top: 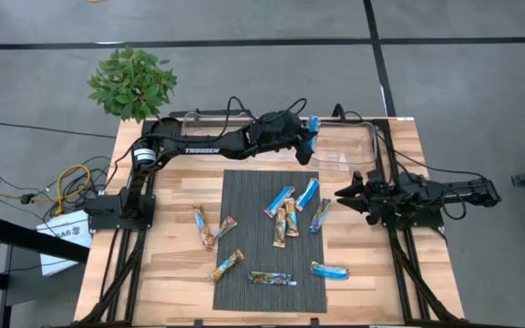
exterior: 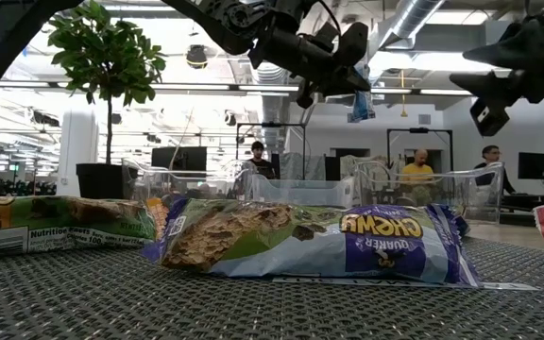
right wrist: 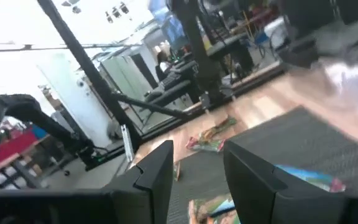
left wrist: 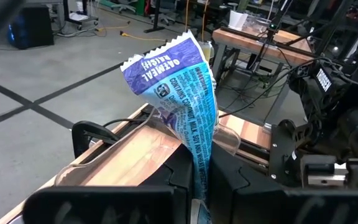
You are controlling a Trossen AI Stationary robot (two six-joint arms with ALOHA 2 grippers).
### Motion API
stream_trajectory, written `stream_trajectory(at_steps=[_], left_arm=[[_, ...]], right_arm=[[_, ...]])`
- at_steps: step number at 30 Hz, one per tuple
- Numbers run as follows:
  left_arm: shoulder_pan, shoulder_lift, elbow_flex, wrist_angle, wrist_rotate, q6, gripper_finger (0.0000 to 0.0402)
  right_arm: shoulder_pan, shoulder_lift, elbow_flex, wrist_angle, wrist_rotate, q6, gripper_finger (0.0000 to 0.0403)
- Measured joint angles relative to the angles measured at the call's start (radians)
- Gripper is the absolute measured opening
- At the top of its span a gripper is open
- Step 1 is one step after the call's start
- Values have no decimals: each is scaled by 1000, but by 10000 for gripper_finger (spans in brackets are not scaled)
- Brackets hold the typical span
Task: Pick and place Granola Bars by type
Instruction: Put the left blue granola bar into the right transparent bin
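My left gripper [top: 310,137] reaches over the table's far side and is shut on a bright blue granola bar [top: 314,123], high above the table in the low view [exterior: 361,102]. Several more bars lie flat on the dark mat [top: 244,191]: blue ones [top: 307,193] near its far right, tan ones [top: 219,232] at its left edge and near side. My right gripper [top: 349,193] is open and empty beside the mat's right edge, above the table [exterior: 499,90]. My left gripper pinches the blue bar near one end [left wrist: 201,177] between its two fingers [left wrist: 174,180]. The rest of the wrapper sticks out past the fingertips, twisted, with its crimped free end [left wrist: 157,57] farthest out. The bar is lifted clear of the table.
Clear plastic bins [top: 346,146] stand along the table's far edge, below and beside the held bar; they also show in the low view [exterior: 423,189]. A potted plant [top: 131,82] stands off the far left corner. People show in the room beyond [exterior: 416,168].
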Motion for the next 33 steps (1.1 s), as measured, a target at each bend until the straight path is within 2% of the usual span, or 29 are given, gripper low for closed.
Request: stream_trajectory(at_steps=[3,7,9,15,18,24,28,33], left_arm=[[-1,0,0,0,0,0,18],[-6,0,0,3,0,0,18],[-11,0,0,9,0,0,18],[-29,0,0,46,5,20,18],[-39,0,0,84,50,26,18],[-53,-1,0,114,80,48,18],[-53,-1,0,113,76,62,18],[-53,-1,0,113,74,63,18]], right_arm=[[-19,0,0,26,72,-33,134],[-61,0,1,34,304,-44,133],[-90,0,1,31,361,-92,136],[-193,30,1,39,366,-126,158],[-230,61,1,52,363,-126,179],[-263,163,14,176,339,-173,223],[-272,249,68,177,334,-176,229],[-282,380,143,179,279,-177,225]])
